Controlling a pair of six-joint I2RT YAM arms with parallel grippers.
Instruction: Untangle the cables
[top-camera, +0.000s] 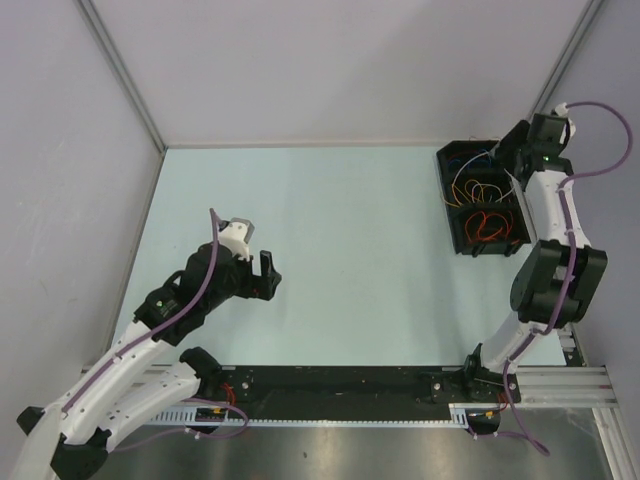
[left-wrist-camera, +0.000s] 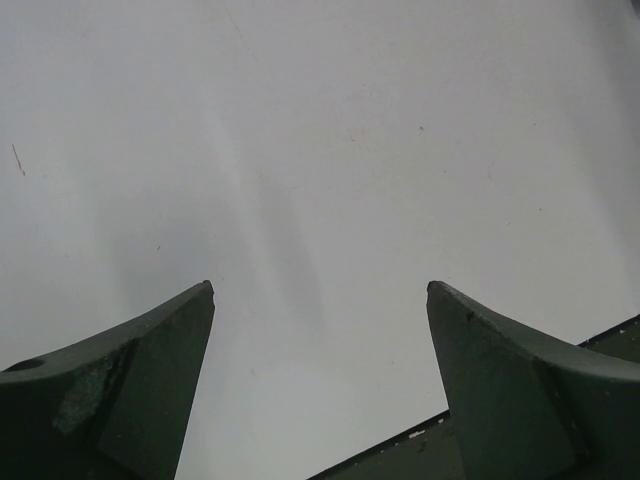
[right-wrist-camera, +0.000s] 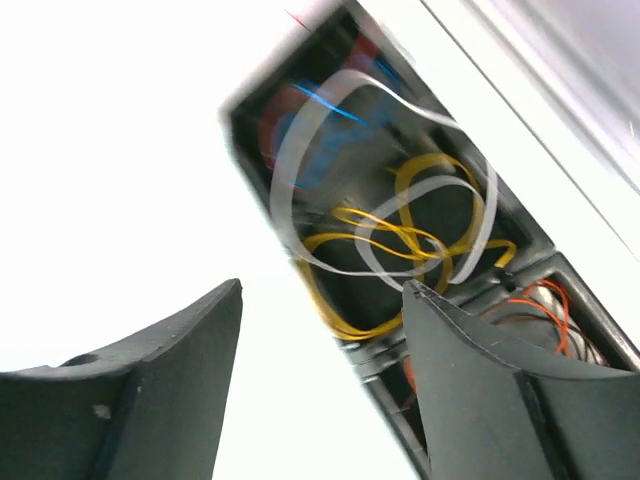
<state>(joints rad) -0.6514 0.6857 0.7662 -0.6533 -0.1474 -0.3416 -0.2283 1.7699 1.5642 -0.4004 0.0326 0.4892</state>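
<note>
**Found Tangled in a Tray at the Far Right Corner**

Found the cables (top-camera: 482, 200) heaped in a black tray (top-camera: 444, 185) near the far right corner of the pale table (top-camera: 350, 230), hard by its right edge; saw them looped over and through one another inside the tray.

Picked out from above a blue cable (top-camera: 470, 160) at the tray's far end, orange and yellow loops in the middle, and a red cable (top-camera: 487, 228) at the near end. Made out from the right wrist a yellow cable (right-wrist-camera: 400, 235) crossing itself several times, with a whitish loop (right-wrist-camera: 300, 140), badly blurred, lying across it; spotted an orange cable (right-wrist-camera: 548, 300) past a divider, in the neighbouring compartment; could not tell the blue and yellow as sharing one compartment or not.

Noted the right gripper (top-camera: 508, 155) poised over the tray's far end, jaws held well apart and clamped on nothing; saw one of its fingers (right-wrist-camera: 470, 380) drawn across the yellow loops in its own wrist view, but could not tell touching from merely passing in front.

Noted the left gripper (top-camera: 270, 275) toward the left edge, roughly midway between the near and far edges and well apart from the tray; jaws spread wide there too, clamped on nothing; saw only bare table surface between its fingers (left-wrist-camera: 120, 390) in the left wrist view.
</note>
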